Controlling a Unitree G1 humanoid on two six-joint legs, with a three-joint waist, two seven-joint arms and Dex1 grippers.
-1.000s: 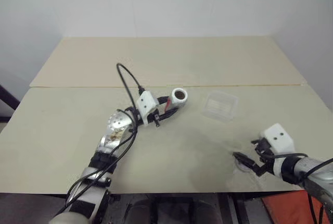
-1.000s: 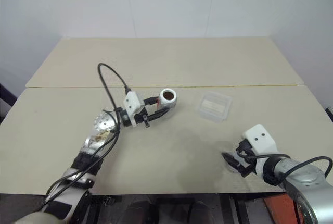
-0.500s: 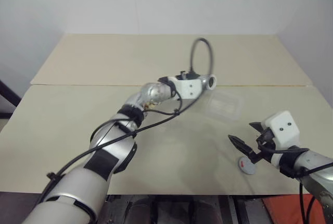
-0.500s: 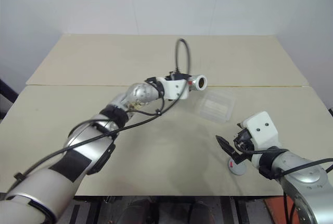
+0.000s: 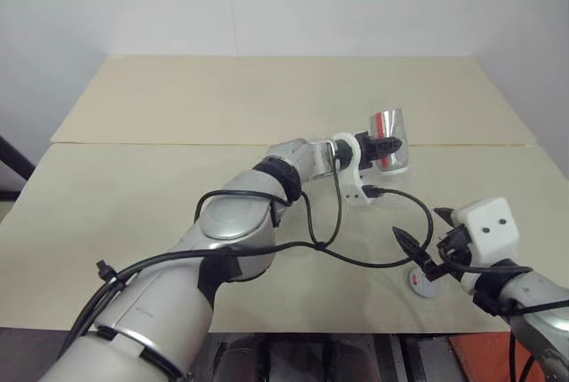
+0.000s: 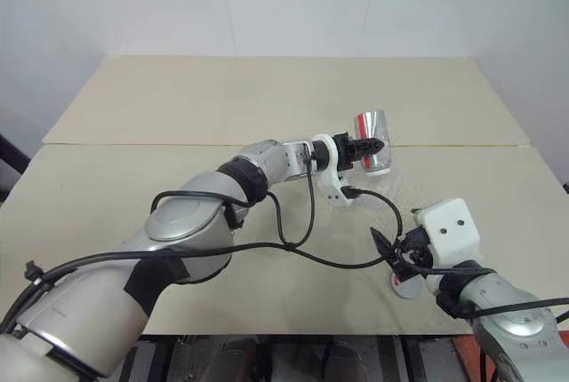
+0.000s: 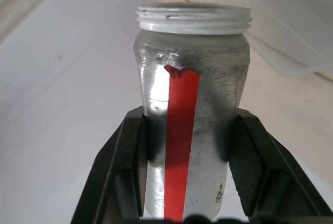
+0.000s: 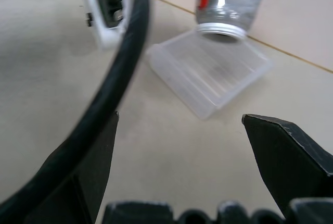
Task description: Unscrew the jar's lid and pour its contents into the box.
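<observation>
Presently on the tan table, item by item:

Jar: silvery, with a red stripe, lid off, threaded white mouth bare. It is held off the table, turned upside down with its mouth pointing down, directly over the box. The right wrist view shows the mouth just above the tray; whether rim and tray touch cannot be told.

Left gripper: both black fingers pressed against opposite sides of the jar's body, clamped at about mid-height. The arm reaches across the table toward the robot's right side.

Box: clear, shallow plastic tray with rounded corners, lying flat on the table near the seam between the two table boards, under the jar. Contents cannot be made out.

Lid: small grey disc lying flat on the table near the front edge, well apart from the box.

Right gripper: jaws spread wide, nothing between them, hanging well above the lid, not gripping it.

Black cable: loops from the left wrist down across the table in front of the right gripper.
</observation>
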